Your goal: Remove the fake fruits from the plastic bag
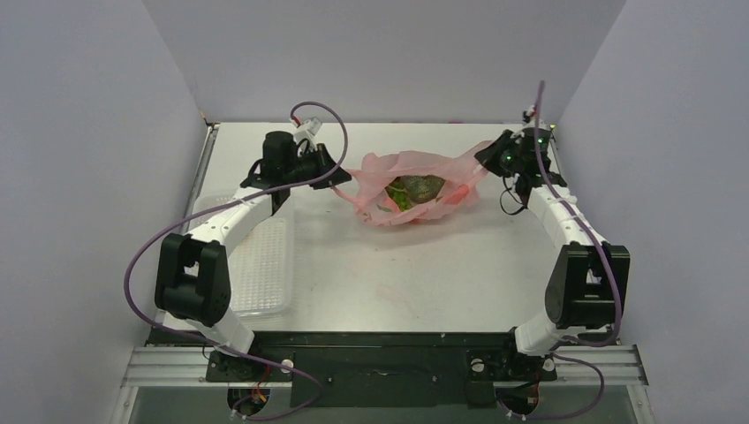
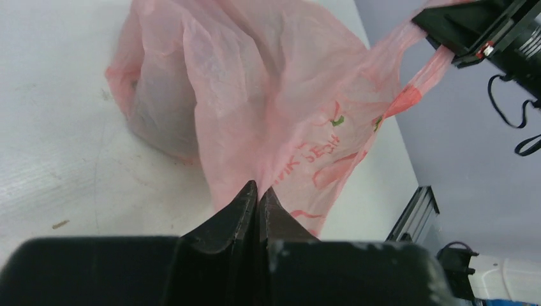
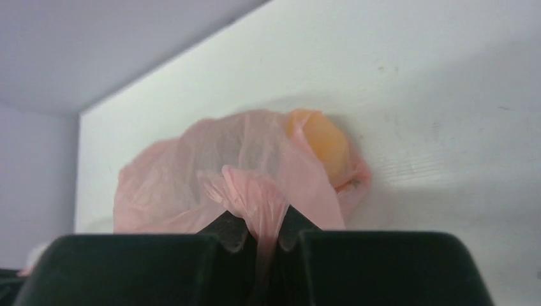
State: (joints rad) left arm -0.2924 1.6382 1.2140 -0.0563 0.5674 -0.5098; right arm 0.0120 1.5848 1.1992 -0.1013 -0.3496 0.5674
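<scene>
The only writing in view is a line of red lettering (image 2: 306, 159) printed on the pink plastic bag (image 2: 268, 95), in the lower middle of the left wrist frame. It runs slanted across creased film, and folds cut off its start. The last few characters look like "ESH", but the word cannot be read with certainty. Just above it, toward the right, sits a small red and green mark (image 2: 336, 118), a picture and not a letter. In the top external frame the bag's print is too small to read.

Bright even light, soft shadows
</scene>
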